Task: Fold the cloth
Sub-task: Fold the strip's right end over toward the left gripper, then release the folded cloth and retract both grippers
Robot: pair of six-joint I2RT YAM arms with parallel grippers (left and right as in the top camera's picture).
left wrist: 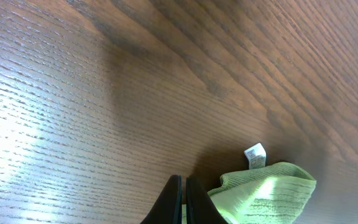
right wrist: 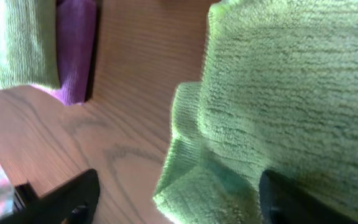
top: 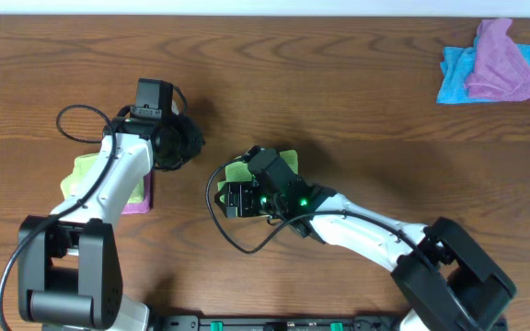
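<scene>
While our shut, empty left claw [left wrist: 183,191] is sitting beside the cloth [right wrist: 278,93], we are hovering our wide-open right claw [right wrist: 179,193] directly over it.

Dark wood-grain surface [top: 339,92], streaky, w/ pale glare patch in left wrist view. Far right corner: blue cloth [top: 449,81], crumpled, w/ pink-purple cloth [top: 500,60] bunched on top & reaching past its far edge. Both well apart from other items. Left side, nearer: second green cloth [right wrist: 17,43], folded neat, lying on purple cloth [right wrist: 76,56], also folded. Purple edge poking out at right & near sides in overhead. Can't tell no. of layers.
</scene>
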